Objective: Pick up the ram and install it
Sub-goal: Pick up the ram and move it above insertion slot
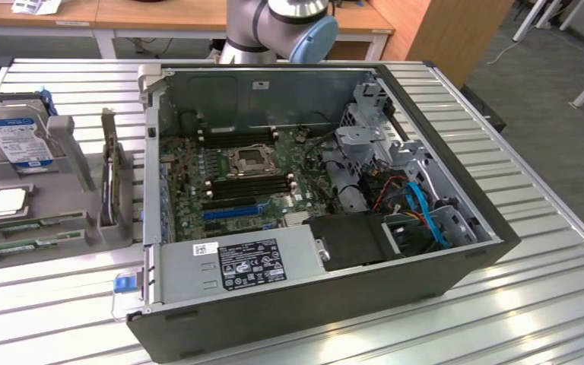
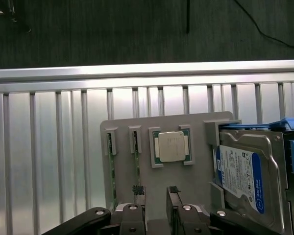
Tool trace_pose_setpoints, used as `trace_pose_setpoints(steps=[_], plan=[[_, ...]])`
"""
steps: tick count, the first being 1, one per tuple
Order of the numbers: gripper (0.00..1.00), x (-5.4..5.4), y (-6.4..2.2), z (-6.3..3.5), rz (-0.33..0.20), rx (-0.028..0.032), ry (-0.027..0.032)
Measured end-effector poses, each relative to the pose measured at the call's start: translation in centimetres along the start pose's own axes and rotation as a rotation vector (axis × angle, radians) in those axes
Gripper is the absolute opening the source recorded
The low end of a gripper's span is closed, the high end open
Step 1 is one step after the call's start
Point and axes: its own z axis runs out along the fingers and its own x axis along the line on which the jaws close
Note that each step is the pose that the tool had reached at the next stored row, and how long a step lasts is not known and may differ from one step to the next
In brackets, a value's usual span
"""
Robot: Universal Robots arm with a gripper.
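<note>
In the wrist view the gripper (image 2: 156,192) hung over the grey holder (image 2: 198,128) with its jaws spread apart and nothing between them. One fingertip (image 2: 138,190) sat at the end of the ram (image 2: 136,164), which lay on edge in its slot of the holder, just beside the square processor chip (image 2: 171,146); whether fingertip and ram touched could not be told. A second green stick (image 2: 109,169) lay in the neighbouring slot, and a hard drive (image 2: 241,178) leaned beyond the chip. At the exterior view's left the holder rested on the slatted metal table (image 1: 535,304), beside the open computer case (image 1: 303,312), whose black memory slots (image 1: 252,185) lay near the frame's centre.
</note>
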Motion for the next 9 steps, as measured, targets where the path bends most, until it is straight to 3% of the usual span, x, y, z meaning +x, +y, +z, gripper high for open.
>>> trace_pose_setpoints(steps=[9], plan=[[0.31,0.1,-0.06,1.29,0.0,-0.0001,-0.0008]])
